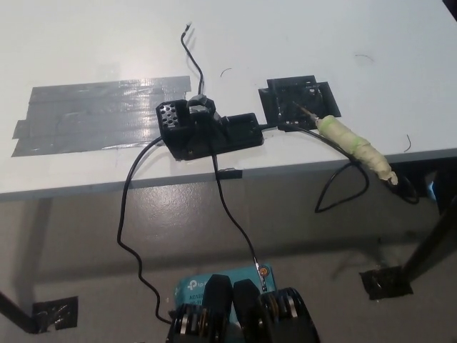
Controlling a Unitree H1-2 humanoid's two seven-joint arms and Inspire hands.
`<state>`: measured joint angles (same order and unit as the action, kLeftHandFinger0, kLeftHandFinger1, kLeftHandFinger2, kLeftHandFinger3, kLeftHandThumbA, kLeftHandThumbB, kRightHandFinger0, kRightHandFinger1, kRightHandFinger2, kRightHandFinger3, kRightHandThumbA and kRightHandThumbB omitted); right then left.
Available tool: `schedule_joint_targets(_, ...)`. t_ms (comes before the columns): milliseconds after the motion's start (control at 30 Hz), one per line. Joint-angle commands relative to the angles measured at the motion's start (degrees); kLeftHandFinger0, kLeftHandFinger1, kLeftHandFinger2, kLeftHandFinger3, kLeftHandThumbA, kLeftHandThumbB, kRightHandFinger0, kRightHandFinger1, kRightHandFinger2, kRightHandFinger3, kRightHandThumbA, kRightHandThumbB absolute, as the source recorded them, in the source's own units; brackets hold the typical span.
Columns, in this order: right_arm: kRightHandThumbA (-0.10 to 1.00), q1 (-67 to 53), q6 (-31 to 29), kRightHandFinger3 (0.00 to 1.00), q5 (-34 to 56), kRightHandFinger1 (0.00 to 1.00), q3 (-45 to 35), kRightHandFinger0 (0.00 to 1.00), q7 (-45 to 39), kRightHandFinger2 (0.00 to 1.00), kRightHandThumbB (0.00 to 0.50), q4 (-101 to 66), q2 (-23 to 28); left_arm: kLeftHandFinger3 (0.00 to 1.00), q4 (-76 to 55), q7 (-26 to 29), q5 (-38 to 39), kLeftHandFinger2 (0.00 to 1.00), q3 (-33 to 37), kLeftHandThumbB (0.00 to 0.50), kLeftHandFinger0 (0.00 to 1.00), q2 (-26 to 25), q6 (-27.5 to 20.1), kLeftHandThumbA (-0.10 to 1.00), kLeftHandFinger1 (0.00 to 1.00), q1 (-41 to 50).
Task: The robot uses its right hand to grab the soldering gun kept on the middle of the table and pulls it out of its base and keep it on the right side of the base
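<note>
No hand in your view to reference. Base (211, 130) sits mid-table (86, 43); soldering gun (351, 146) lies right of it, tip on a taped patch (296, 101), handle overhanging the near edge.

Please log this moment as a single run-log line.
soldering gun: lying right of base, tip on black patch | robot hands: none in view | table: grey tape at left

Taped soldering gun (352, 143) right of black base (209, 130)

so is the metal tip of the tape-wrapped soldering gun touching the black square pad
Touching. The head view shows the tape-wrapped soldering gun lying with its thin metal tip resting on the black square pad, no gap visible.
</note>
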<state>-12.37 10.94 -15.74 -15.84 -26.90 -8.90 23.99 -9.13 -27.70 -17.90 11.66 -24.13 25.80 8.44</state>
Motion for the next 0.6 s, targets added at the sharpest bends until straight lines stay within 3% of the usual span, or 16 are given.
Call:
schedule_joint_targets(0,0.35,-0.3,-2.1,1.0,0.8,1.0,1.0,1.0,2.3,1.0,0.256,-0.4,2.6,1.0,-2.2,0.9,0.9,0.97,-0.7,0.223,0.77,-1.1,-0.4,0.53,0.85,0.2)
schedule_joint_targets(200,0.29,-0.2,-0.6,1.0,1.3,1.0,2.2,1.0,1.8,1.0,0.239,-1.0,3.7,1.0,-2.2,0.9,2.4,0.96,-1.5,0.224,0.78,-0.8,0.1,0.52,0.85,0.3)
schedule_joint_targets(300,0.29,-0.4,0.0,1.0,1.2,0.92,3.4,0.84,1.1,1.0,0.23,-1.4,4.8,1.0,-2.1,1.2,2.5,0.96,-1.7,0.223,0.78,-0.7,-0.2,0.51,0.86,0.5)
schedule_joint_targets(333,0.29,-0.3,0.1,1.0,1.3,0.92,3.5,0.84,1.1,1.0,0.232,-1.4,4.9,1.0,-2.0,1.2,2.5,0.96,-1.7,0.223,0.78,-0.7,-0.2,0.51,0.86,0.4)
schedule_joint_targets(367,0.29,-0.4,0.3,1.0,0.9,0.85,4.2,0.79,0.6,1.0,0.23,-1.4,5.5,1.0,-1.9,1.2,2.3,0.95,-1.5,0.215,0.76,-0.8,-0.7,0.52,0.85,0.3)
schedule_joint_targets(433,0.29,-0.4,2.4,1.0,0.3,0.87,5.5,0.79,-0.1,1.0,0.226,-1.9,6.6,1.0,-1.9,1.2,2.6,0.96,-1.6,0.223,0.77,-0.7,-0.2,0.51,0.86,0.3)
schedule_joint_targets(467,0.25,-0.4,2.5,1.0,0.4,0.82,6.0,0.74,0.0,1.0,0.218,-2.0,6.9,1.0,-1.6,1.2,2.6,0.96,-1.6,0.219,0.78,-0.8,-0.7,0.51,0.86,0.3)
schedule_joint_targets(567,0.22,-0.6,2.4,1.0,0.9,0.82,6.6,0.73,0.6,1.0,0.207,-1.7,7.4,1.0,-1.7,1.3,2.6,0.95,-1.6,0.22,0.76,-0.6,-0.3,0.5,0.84,0.4)
